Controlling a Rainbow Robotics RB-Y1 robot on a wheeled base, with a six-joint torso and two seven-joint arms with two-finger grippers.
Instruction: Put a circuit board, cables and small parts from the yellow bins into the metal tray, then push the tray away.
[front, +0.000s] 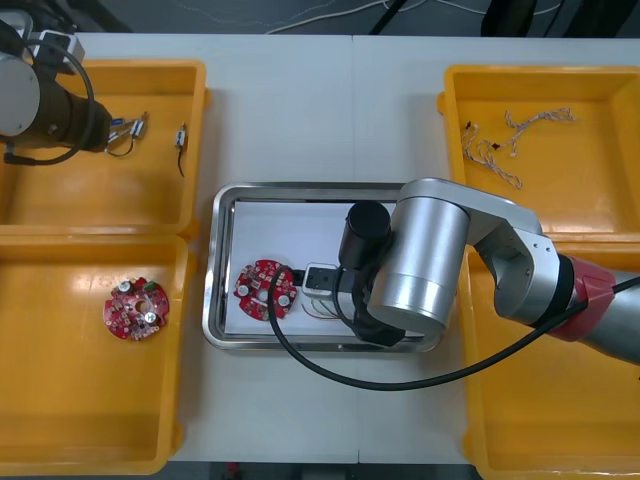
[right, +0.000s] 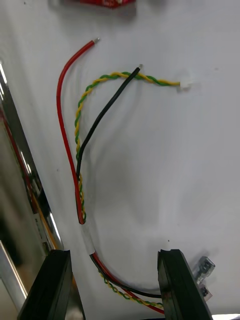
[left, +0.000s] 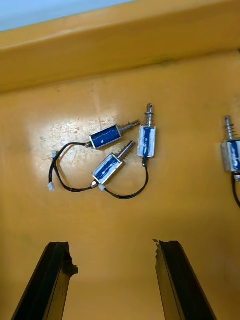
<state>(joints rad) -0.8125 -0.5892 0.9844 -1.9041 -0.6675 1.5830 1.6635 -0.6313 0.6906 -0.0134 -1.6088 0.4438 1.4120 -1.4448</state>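
1. The metal tray sits mid-counter between the yellow bins. The right arm reaches over it from the right.
2. The right gripper is low over the tray's white floor. Its fingers are spread and pinch nothing.
3. A cable bundle lies flat on the tray floor: one red lead, one black lead and a yellow-green twisted pair. One end runs between the spread fingers and the free ends fan out beyond them. A clear connector lies just beside one finger.
4. One circuit board lies in the left part of the tray, just left of the right arm.
5. A second circuit board lies in the near-left bin.
6. The left gripper hovers over the floor of the far-left bin. Its fingers are spread with nothing between them.
7. Small metal parts: three blue-bodied ones with black leads are clustered beyond the left fingers. A fourth part lies apart from them.
8. The far-right bin holds light twisted cables near its far-left corner.
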